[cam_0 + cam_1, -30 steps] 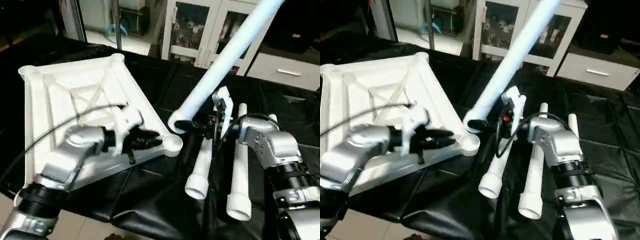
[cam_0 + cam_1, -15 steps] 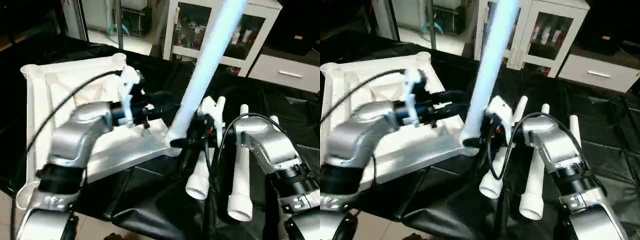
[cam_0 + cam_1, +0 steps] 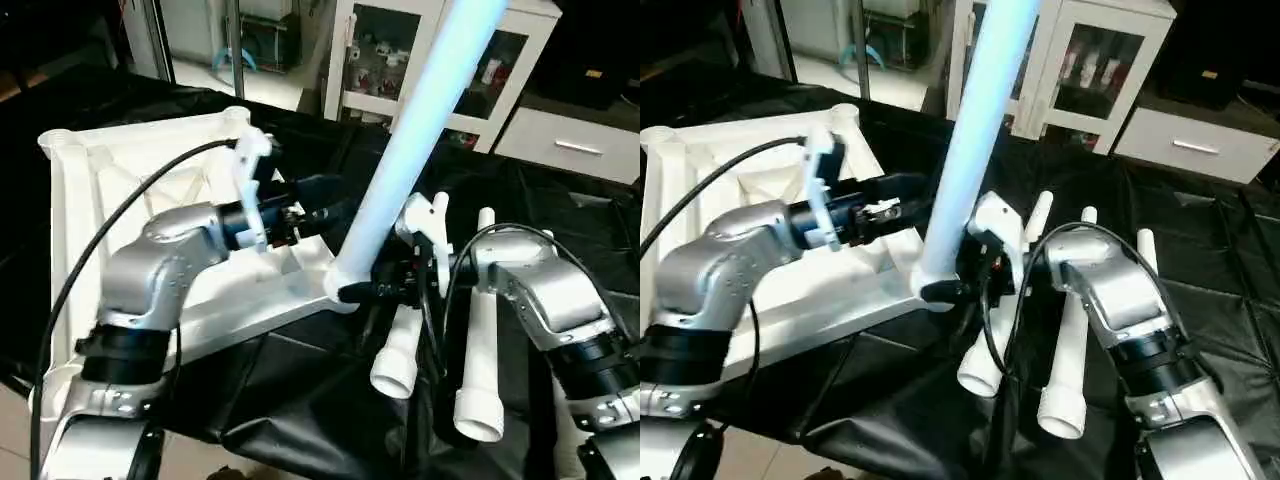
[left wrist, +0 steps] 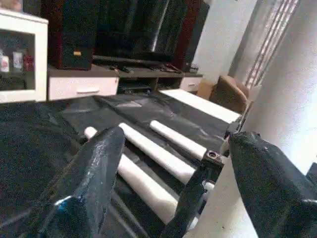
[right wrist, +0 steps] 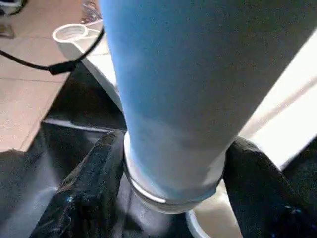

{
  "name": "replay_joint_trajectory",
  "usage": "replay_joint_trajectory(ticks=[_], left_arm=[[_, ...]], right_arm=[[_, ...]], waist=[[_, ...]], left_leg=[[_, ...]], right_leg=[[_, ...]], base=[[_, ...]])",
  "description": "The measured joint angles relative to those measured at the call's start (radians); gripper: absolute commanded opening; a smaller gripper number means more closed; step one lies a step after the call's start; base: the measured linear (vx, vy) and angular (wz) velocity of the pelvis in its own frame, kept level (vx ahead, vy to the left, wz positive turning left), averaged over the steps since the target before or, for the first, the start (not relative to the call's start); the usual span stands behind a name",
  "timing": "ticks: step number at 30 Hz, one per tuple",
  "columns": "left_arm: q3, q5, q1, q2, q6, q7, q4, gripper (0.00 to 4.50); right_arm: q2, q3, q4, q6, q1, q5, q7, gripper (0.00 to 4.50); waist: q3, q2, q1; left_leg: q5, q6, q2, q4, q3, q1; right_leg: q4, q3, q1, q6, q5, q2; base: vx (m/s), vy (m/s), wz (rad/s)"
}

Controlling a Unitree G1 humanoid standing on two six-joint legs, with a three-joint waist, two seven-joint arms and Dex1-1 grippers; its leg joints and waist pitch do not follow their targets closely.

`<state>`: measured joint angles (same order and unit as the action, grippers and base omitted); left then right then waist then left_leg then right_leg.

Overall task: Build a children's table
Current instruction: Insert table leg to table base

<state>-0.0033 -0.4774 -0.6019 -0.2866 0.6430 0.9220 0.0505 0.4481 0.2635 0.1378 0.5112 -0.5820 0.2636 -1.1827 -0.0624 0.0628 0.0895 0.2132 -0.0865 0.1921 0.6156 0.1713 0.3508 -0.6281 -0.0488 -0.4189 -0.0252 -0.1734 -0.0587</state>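
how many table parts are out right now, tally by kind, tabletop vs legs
tabletop: 1, the white tabletop lying underside up on the black cover
legs: 4, the held leg in the right gripper with its wide end at the tabletop's near corner, plus lying leg one, lying leg two and lying leg three
total: 5
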Motion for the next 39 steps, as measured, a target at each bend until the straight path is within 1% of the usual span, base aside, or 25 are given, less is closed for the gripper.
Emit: replay_joint_trajectory(ticks=[2, 5, 7, 9, 10, 13, 16, 18, 19, 23, 26, 29, 31, 34, 35, 36, 39], left_arm=[[0.005, -0.020, 0.001, -0.024, 0.023, 0.029, 0.000, 4.07], [0.011, -0.045, 0.002, -0.050, 0.052, 0.049, -0.002, 4.15], [0.018, -0.054, 0.002, -0.056, 0.066, 0.057, -0.008, 4.45], [0.025, -0.064, 0.002, -0.060, 0.079, 0.073, -0.008, 4.48], [0.024, -0.084, 0.001, -0.063, 0.083, 0.105, -0.010, 4.49], [-0.027, -0.131, -0.008, -0.041, 0.100, 0.166, -0.035, 4.50], [-0.035, -0.159, -0.021, -0.052, 0.129, 0.185, -0.036, 4.50], [-0.035, -0.161, -0.025, -0.055, 0.136, 0.186, -0.036, 4.50], [-0.036, -0.157, -0.031, -0.042, 0.134, 0.183, -0.032, 4.50], [-0.054, -0.130, -0.085, 0.024, 0.081, 0.150, -0.024, 4.50], [-0.078, -0.101, -0.113, 0.060, 0.036, 0.110, -0.003, 4.50], [-0.089, -0.084, -0.112, 0.084, 0.007, 0.081, 0.016, 4.50], [-0.074, -0.084, -0.112, 0.099, 0.007, 0.063, 0.024, 4.22], [-0.068, -0.085, -0.112, 0.102, 0.009, 0.047, 0.036, 4.11], [-0.063, -0.086, -0.113, 0.102, 0.009, 0.043, 0.039, 3.87], [-0.059, -0.087, -0.114, 0.102, 0.010, 0.040, 0.043, 3.76], [-0.051, -0.090, -0.117, 0.102, 0.010, 0.029, 0.045, 3.57]], right_arm=[[-0.004, 0.009, 0.000, -0.001, 0.000, 0.000, 0.000, 2.68], [-0.004, 0.014, -0.001, -0.001, 0.000, 0.000, -0.004, 2.68], [-0.003, 0.014, -0.001, -0.001, 0.000, 0.000, -0.004, 2.68], [-0.002, 0.014, -0.001, -0.001, 0.000, 0.001, -0.004, 2.68], [0.000, 0.011, 0.003, 0.001, 0.000, -0.001, 0.002, 2.68], [-0.006, 0.010, 0.026, 0.003, -0.002, -0.001, 0.022, 2.68], [-0.005, 0.010, 0.026, 0.001, -0.002, -0.001, 0.020, 2.68], [-0.004, 0.010, 0.026, -0.001, -0.002, -0.001, 0.019, 2.68], [-0.002, 0.011, 0.026, -0.001, -0.002, -0.002, 0.019, 2.68], [-0.006, 0.036, 0.026, -0.002, -0.002, -0.022, 0.019, 2.68], [-0.020, 0.059, 0.026, 0.000, -0.001, -0.025, 0.026, 2.68], [-0.022, 0.061, 0.026, 0.000, -0.001, -0.035, 0.039, 2.68], [-0.022, 0.060, 0.028, 0.000, -0.001, -0.039, 0.047, 2.68], [-0.025, 0.060, 0.031, -0.001, -0.001, -0.040, 0.051, 2.68], [-0.025, 0.060, 0.031, -0.001, -0.001, -0.040, 0.052, 2.68], [-0.026, 0.060, 0.031, -0.003, -0.001, -0.040, 0.052, 2.68], [-0.028, 0.060, 0.032, -0.009, -0.001, -0.040, 0.058, 2.68]], waist=[[0.000, 0.000, 0.000], [0.000, 0.000, 0.002], [0.000, 0.000, 0.002], [0.000, 0.000, 0.001], [0.000, 0.000, 0.001], [0.000, 0.000, 0.006], [0.000, -0.001, 0.000], [-0.001, -0.002, -0.003], [-0.001, -0.001, -0.001], [-0.001, -0.001, 0.006], [-0.001, -0.001, 0.004], [-0.001, -0.002, 0.002], [-0.001, -0.002, 0.000], [-0.001, -0.002, 0.001], [-0.001, -0.002, 0.001], [-0.001, -0.002, 0.001], [-0.001, -0.002, 0.001]], left_leg=[[0.000, 0.000, 0.000, 0.000, 0.000, 0.000], [0.000, 0.000, 0.000, 0.000, 0.000, 0.000], [0.000, 0.000, 0.000, 0.000, 0.000, 0.000], [0.000, 0.000, 0.000, 0.000, 0.000, 0.000], [0.000, 0.000, 0.000, 0.000, 0.000, 0.000], [0.000, 0.000, 0.000, 0.000, 0.000, 0.000], [0.000, 0.000, 0.000, 0.000, 0.000, 0.000], [0.000, -0.001, 0.000, 0.000, 0.000, 0.000], [0.000, -0.001, 0.000, 0.000, 0.000, 0.000], [-0.001, 0.000, 0.000, 0.000, 0.000, 0.000], [-0.001, 0.001, 0.000, 0.000, 0.000, 0.000], [-0.001, 0.000, 0.000, 0.000, 0.000, 0.000], [-0.001, 0.000, 0.000, 0.000, 0.000, 0.001], [-0.001, 0.000, 0.000, 0.000, 0.000, 0.000], [-0.001, 0.000, 0.000, 0.000, 0.000, 0.000], [-0.001, 0.000, 0.000, 0.000, 0.000, 0.000], [-0.001, 0.000, 0.000, 0.000, 0.000, 0.000]], right_leg=[[0.000, 0.000, 0.000, 0.000, 0.000, 0.000], [0.000, 0.000, 0.000, 0.000, 0.000, 0.000], [0.000, 0.000, 0.000, 0.000, 0.000, 0.000], [0.000, 0.000, 0.000, 0.000, 0.000, 0.000], [0.000, 0.000, 0.000, 0.000, 0.000, 0.000], [0.000, 0.000, 0.000, 0.000, 0.000, 0.000], [-0.001, 0.000, 0.000, 0.000, 0.000, 0.000], [-0.001, 0.000, 0.000, 0.000, 0.000, 0.000], [-0.001, 0.000, 0.001, 0.000, 0.000, 0.000], [-0.001, 0.000, 0.001, 0.000, 0.000, 0.000], [-0.001, 0.000, 0.001, 0.000, 0.000, 0.000], [-0.001, 0.000, 0.001, 0.000, 0.000, 0.000], [-0.001, 0.000, 0.001, 0.000, 0.000, 0.000], [-0.001, 0.000, 0.001, 0.000, 0.000, 0.000], [-0.001, 0.000, 0.001, 0.000, 0.000, 0.000], [-0.001, 0.000, 0.001, 0.000, 0.000, 0.000], [-0.001, 0.000, 0.001, 0.000, 0.000, 0.000]], base=[[0.000, 0.000, 0.00], [0.000, 0.000, 0.00], [0.000, 0.000, 0.00], [0.000, 0.000, 0.00], [0.000, 0.000, 0.00], [0.000, 0.000, 0.00], [0.000, 0.000, 0.00], [0.000, 0.000, 0.00], [0.000, 0.000, 0.00], [0.000, 0.000, 0.00], [0.000, 0.000, 0.00], [0.000, 0.000, 0.00], [0.000, 0.000, 0.00], [0.000, 0.000, 0.00], [0.000, 0.000, 0.00], [0.000, 0.000, 0.00], [0.000, 0.000, 0.00]])
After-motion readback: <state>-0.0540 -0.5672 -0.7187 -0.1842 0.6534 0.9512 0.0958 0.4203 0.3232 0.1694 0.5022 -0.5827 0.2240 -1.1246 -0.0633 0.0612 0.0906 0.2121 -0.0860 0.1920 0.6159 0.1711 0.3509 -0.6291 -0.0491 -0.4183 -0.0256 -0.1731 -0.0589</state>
